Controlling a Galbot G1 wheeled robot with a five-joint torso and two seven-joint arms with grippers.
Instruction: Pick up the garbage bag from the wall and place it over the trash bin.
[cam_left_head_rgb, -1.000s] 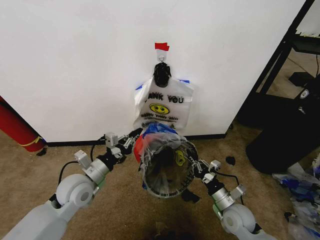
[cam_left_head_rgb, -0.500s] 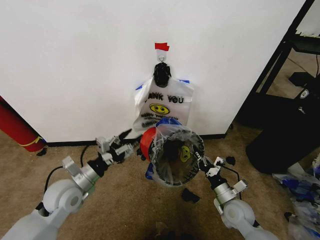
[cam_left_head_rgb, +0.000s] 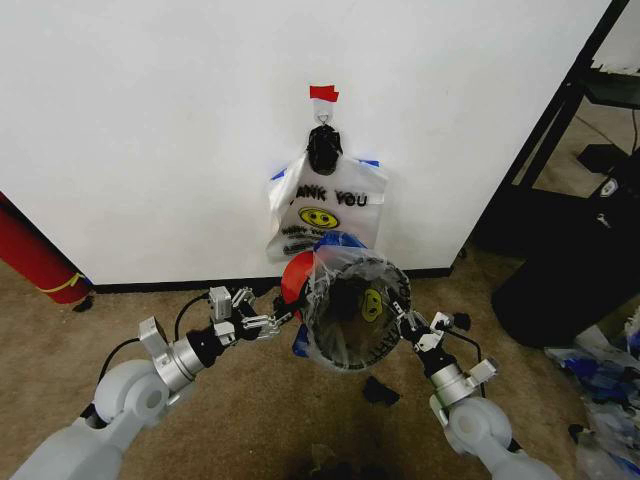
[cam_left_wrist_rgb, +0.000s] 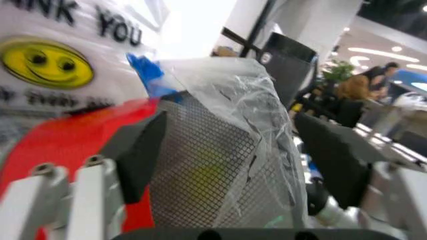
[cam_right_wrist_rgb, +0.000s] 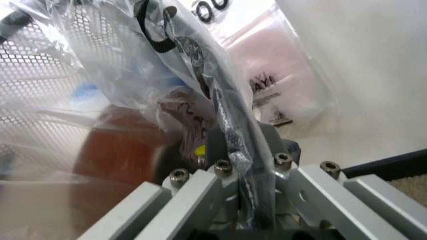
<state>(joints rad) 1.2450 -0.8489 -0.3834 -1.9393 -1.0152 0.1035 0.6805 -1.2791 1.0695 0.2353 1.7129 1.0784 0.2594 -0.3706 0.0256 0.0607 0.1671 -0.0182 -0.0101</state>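
Head view: trash bin (cam_left_head_rgb: 352, 312) sits on brown carpet (cam_left_head_rgb: 240, 420) at the foot of the wall (cam_left_head_rgb: 150, 120), tipped so its round mouth faces the camera. Black mesh sides, red base at roughly 10 o'clock of the mouth. Garbage bag (cam_left_head_rgb: 345, 268), clear crinkled plastic with blue patches, is draped over the bin's rim, film bunched along the 12 o'clock arc; a blue patch shows at the top edge. Through the film, a yellow smiley print shows inside the mouth.

At 12 o'clock from the bin, a white "THANK YOU" bag (cam_left_head_rgb: 325, 212) hangs on the wall from a hook under a piece of red tape (cam_left_head_rgb: 323, 93).

Left gripper (cam_left_head_rgb: 285, 318) reaches in from 8 o'clock, arm low and nearly level. Left wrist view shows its 2 fingers (cam_left_wrist_rgb: 140, 155) spread wide, mesh wall and plastic film between them, nothing clamped.

Right gripper (cam_left_head_rgb: 405, 322) comes in from 4 o'clock, forearm angled up toward the bin's rim. Right wrist view: its fingers (cam_right_wrist_rgb: 230, 145) are closed tight on the bag film.

Black cabinet frame (cam_left_head_rgb: 560, 140) stands at 2 o'clock; red cylinder (cam_left_head_rgb: 35, 255) lies at 9 o'clock by the baseboard.
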